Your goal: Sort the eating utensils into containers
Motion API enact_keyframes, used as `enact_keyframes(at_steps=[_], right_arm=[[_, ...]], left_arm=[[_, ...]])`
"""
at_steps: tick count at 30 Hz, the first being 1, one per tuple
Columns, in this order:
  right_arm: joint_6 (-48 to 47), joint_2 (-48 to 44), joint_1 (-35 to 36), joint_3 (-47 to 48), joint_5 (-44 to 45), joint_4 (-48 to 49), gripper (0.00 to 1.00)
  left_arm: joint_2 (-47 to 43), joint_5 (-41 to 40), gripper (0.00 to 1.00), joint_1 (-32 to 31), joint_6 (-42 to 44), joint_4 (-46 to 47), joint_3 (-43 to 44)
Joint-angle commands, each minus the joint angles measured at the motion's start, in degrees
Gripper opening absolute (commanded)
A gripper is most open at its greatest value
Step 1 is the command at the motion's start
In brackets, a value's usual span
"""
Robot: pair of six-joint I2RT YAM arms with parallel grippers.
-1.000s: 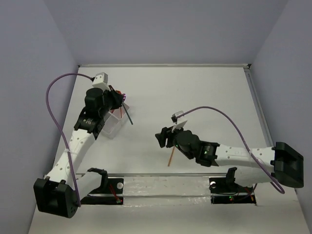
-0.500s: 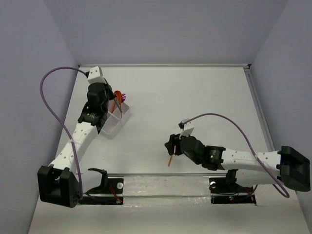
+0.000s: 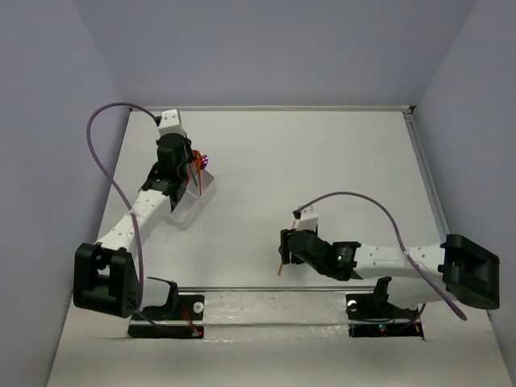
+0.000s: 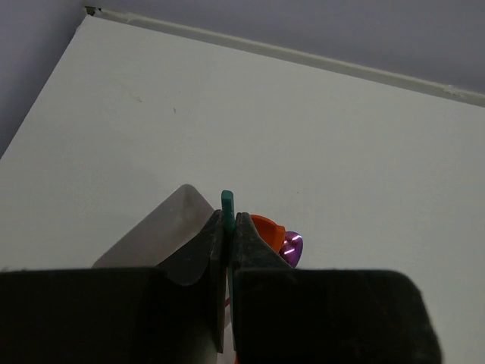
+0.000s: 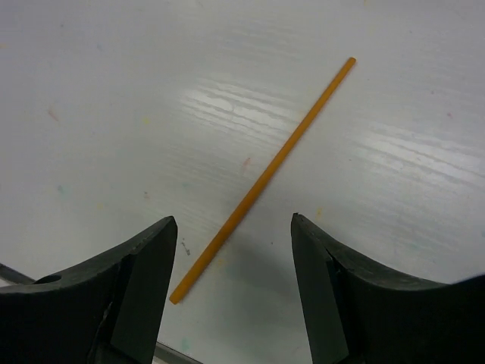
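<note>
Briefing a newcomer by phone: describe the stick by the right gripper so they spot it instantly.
On the white table, look near the front edge, at the right gripper, jaws open. A thin orange stick lies flat, alone on bare tabletop, unlike the utensils gathered at the tray far left.

The left gripper [image 4: 229, 227] hides all but the tip of the teal stick [image 4: 227, 202], most of the tray [image 4: 163, 235], and the lower parts of the orange piece [image 4: 265, 227] and purple piece [image 4: 292, 246].

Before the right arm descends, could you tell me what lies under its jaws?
An orange stick, flat on the table below the open right gripper. Whatever lies directly under the fingers is covered.
</note>
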Motion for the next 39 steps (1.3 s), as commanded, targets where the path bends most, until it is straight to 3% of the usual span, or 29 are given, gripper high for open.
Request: enact_keyframes(at_steps=[1,8,12,15,21,29,34,39], right_arm=[[2.56,3.03,0.55,4.27,3.36,-6.33,0.68],[3.97,9.19,0.55,6.12,1.87,-7.21,0.68],[3.88,12.18,0.55,8.4,0.64,-8.88,0.64],[3.62,13.23,0.55,8.76,-0.24,-9.15,0.59],[3.18,14.99,0.55,9.38,-1.74,-9.67,0.41],[2.83,17.1,0.55,10.52,-3.15,-9.33,0.08],[-0.77,16.23,0.55,12.01,-0.07,-7.4,0.07],[-8.85,6.75,0.55,11.84,0.02,-0.38,0.07]], left_arm=[[0.88,-3.21,0.08,-0.96,1.83,4.93,0.63],[2.2,-4.7,0.35,-2.01,2.27,3.96,0.9],[1.85,-4.88,0.54,-2.54,1.83,3.43,1.33],[0.54,-4.53,0.61,-3.06,1.13,2.29,1.95],[-4.55,-1.02,0.64,-6.05,-1.77,-0.6,3.79],[-9.13,13.98,0.64,-9.05,-9.23,-8.6,6.43],[-9.93,29.53,0.64,-9.05,-11.09,-12.83,3.37],[-11.51,39.49,0.66,-9.57,-11.53,-12.57,-2.08]])
